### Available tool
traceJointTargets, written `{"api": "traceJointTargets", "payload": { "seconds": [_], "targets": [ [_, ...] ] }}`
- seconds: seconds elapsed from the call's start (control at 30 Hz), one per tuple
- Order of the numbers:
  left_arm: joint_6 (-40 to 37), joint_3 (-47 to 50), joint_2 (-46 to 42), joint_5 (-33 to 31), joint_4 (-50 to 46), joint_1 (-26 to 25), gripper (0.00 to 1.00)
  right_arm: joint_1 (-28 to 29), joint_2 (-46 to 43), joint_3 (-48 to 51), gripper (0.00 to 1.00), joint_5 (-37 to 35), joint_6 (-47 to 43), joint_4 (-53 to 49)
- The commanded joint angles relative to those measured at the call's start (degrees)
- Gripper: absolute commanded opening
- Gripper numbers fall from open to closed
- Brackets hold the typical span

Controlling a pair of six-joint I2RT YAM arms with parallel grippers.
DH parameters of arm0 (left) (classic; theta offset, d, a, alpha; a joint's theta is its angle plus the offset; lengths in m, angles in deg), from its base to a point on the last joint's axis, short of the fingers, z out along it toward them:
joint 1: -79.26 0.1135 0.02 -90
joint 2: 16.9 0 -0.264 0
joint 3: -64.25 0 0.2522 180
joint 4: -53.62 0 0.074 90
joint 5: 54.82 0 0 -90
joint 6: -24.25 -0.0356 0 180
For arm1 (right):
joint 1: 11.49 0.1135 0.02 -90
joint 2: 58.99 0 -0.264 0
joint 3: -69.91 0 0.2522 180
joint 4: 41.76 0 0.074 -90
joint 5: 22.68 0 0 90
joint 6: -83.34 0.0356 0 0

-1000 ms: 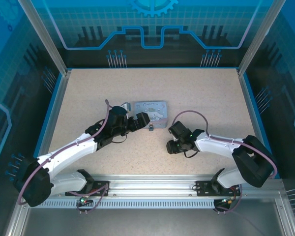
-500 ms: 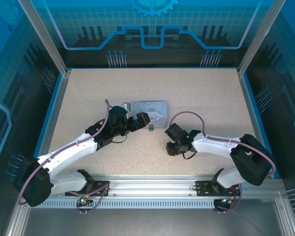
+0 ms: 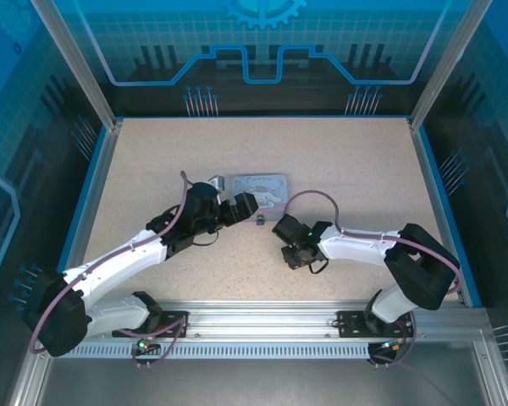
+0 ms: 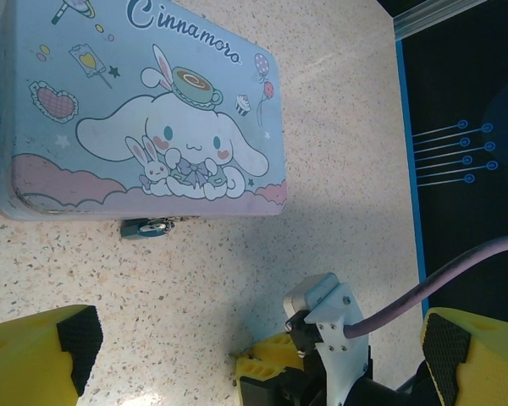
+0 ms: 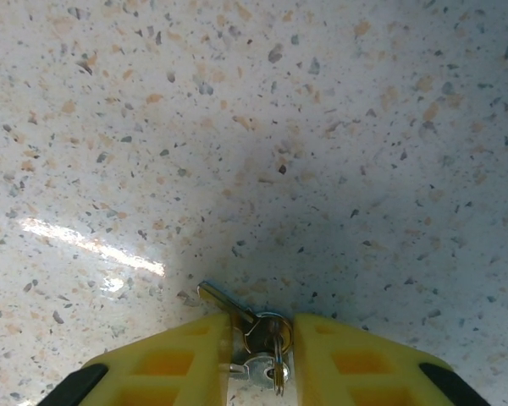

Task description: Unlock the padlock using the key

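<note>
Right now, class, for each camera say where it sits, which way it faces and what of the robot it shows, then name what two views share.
Top external: above and behind the bases, looking down on the table; both arms, left end effector, right end effector.
Left wrist: on the left wrist, facing the tin box and padlock; its open yellow fingers.
Right wrist: close above the table, facing down; its fingers stand either side of the key.
Shared: top external and left wrist both show tin box and padlock.

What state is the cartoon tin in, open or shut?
Shut. The tin lies with its lid down flat, and the padlock sits at its edge.
</note>
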Motion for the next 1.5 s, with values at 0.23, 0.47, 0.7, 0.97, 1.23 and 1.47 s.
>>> {"api": "traceJointTargets", "payload": {
  "seconds": [0.23, 0.47, 0.7, 0.97, 1.23, 1.47],
  "targets": [
    [-0.21, -0.96, -1.4, -0.28, 0.48, -0.23, 0.99, 1.57, 0.03, 2.61, 0.27, 1.18, 3.34, -2.89],
    [-0.18, -0.9, -1.55, -0.35, 0.53, -0.27, 0.99, 1.78, 0.2, 2.26, 0.27, 0.39, 4.12, -4.43],
    [0.0, -0.99, -1.51, -0.26, 0.71, -0.27, 0.99, 2.59, 0.04, 2.26, 0.11, -0.68, 4.54, -5.39],
    [-0.22, -1.8, -1.21, -0.22, 0.5, -0.29, 0.99, 2.59, -0.07, 1.48, 0.0, -1.12, 3.56, -5.52],
    [0.06, -1.14, -0.58, 0.39, 0.55, -0.29, 0.99, 1.12, -4.34, 1.63, 0.0, 2.21, 1.42, -1.99],
    [0.28, 0.31, -0.11, 0.74, 0.82, -0.26, 0.99, -1.86, -10.25, 2.13, 0.0, 7.53, 0.81, 0.51]
  ]
}}
